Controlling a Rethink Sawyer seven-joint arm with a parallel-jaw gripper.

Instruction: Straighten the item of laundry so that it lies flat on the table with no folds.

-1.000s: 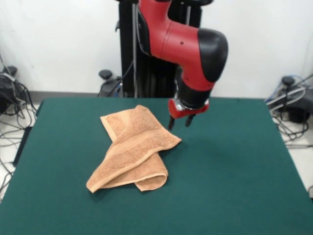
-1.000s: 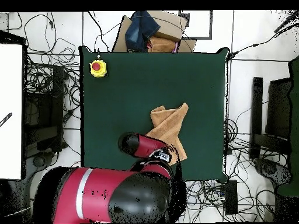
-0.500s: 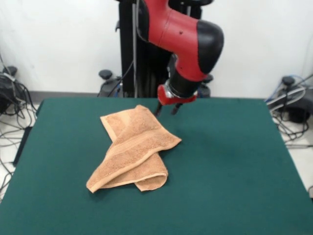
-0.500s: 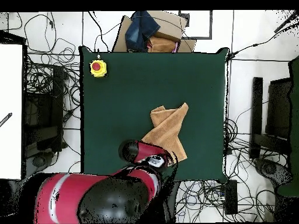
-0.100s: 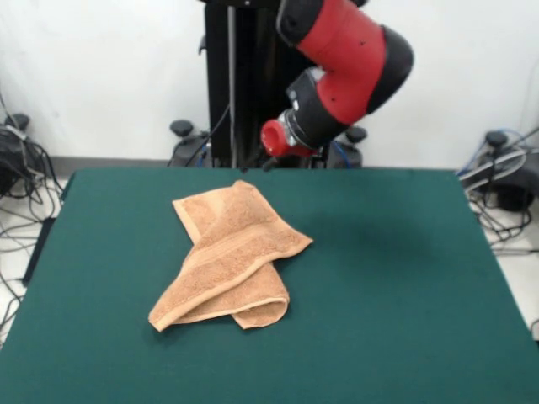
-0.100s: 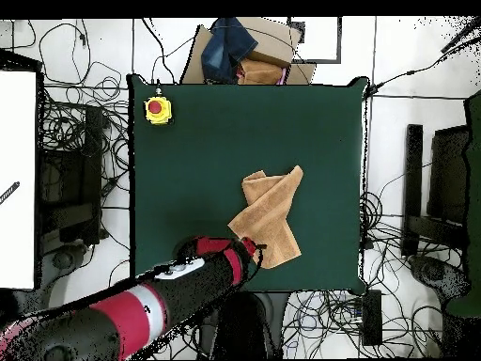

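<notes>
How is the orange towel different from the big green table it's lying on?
The towel is light orange-tan; the table is dark green. The towel is far smaller than the table and covers only a small patch of it. The towel is crumpled, with folds and layers lying over each other, while the table's top is smooth and flat. The towel has paler woven bands along some edges; the table looks plain. Both look like soft cloth.

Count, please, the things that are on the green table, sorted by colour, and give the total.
Orange-tan: 1, the folded towel.
Yellow with a red top: 1, the button box at a corner of the table, seen in the overhead view only.
Total: 2.
</notes>
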